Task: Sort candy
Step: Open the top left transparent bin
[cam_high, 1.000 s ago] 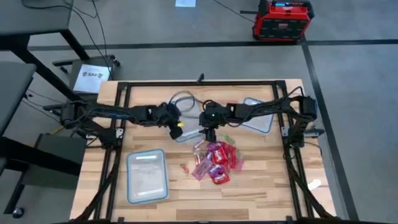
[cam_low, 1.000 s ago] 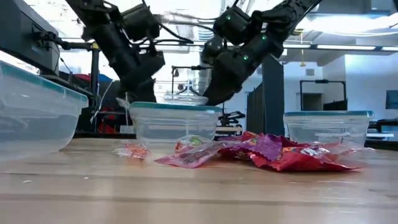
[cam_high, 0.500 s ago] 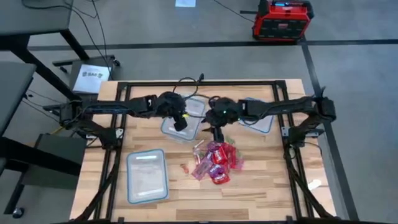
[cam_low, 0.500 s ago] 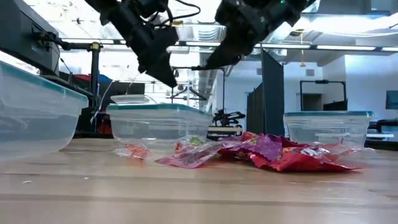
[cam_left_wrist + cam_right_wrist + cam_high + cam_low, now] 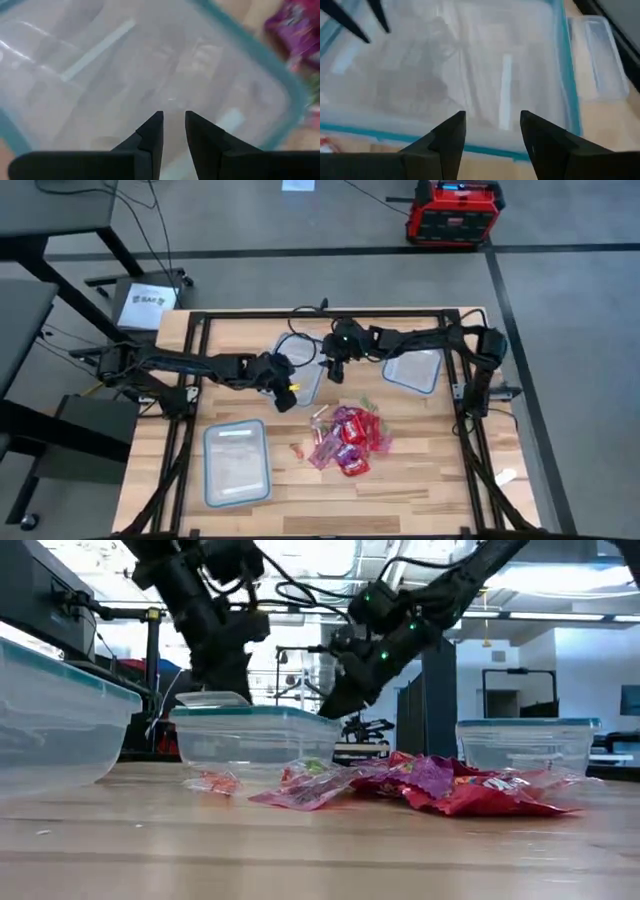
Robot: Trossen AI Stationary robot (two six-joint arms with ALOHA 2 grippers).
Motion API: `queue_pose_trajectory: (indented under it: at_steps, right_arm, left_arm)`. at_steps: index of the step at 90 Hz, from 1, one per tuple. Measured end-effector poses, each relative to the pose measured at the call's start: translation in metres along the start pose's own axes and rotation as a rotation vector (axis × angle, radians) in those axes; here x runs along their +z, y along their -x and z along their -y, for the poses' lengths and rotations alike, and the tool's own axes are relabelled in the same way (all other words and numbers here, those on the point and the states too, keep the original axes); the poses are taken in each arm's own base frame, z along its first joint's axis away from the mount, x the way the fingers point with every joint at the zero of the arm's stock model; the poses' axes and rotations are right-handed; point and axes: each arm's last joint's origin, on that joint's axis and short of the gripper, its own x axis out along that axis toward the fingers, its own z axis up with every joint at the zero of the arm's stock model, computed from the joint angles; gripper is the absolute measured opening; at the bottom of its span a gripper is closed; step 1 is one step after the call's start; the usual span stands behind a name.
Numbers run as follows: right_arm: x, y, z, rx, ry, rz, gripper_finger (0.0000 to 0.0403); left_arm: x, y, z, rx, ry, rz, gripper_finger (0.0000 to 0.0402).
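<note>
On the pale wooden worktop (image 5: 420,470) we see both grippers poised over the middle clear tub (image 5: 298,368), the left gripper (image 5: 173,131) narrowly parted and empty, the right gripper (image 5: 492,131) wider and empty. The crinkly red and pink candy (image 5: 348,437) lies heaped just beside that tub; we judge sorting barely begun, perhaps between picks, so the next move calls for reaching down to one flat packet.

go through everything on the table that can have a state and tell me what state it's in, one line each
Left gripper: open a little, empty, over the middle container.
Right gripper: open, empty, over the same container.
Middle container: lidless, looks empty.
Right container: lidless, contents unclear.
Near-left container: upright, apart from the rest.
Candy: heaped on the table, unsorted.
</note>
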Motion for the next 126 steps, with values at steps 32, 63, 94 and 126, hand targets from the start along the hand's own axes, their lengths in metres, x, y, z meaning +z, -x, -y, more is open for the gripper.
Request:
queue_pose_trajectory:
  at_steps: [32,63,94,126]
  right_arm:
    - [0.029,0.051,-0.045,0.080,0.079,0.091,0.0179]
    - [-0.005,0.085,-0.093,0.205,-0.077,0.084,0.0179]
    - [-0.077,0.013,-0.093,0.200,-0.232,0.224,0.0179]
    - [-0.089,-0.013,-0.068,0.079,-0.245,0.292,0.0179]
  left_arm:
    - [0.007,-0.004,-0.039,0.098,-0.043,0.019,0.0068]
    - [0.034,0.020,-0.021,-0.060,-0.087,0.136,0.0068]
    - [0.037,-0.005,-0.024,-0.163,-0.121,0.122,0.0068]
    - [0.030,-0.041,-0.017,-0.229,-0.137,0.063,0.0068]
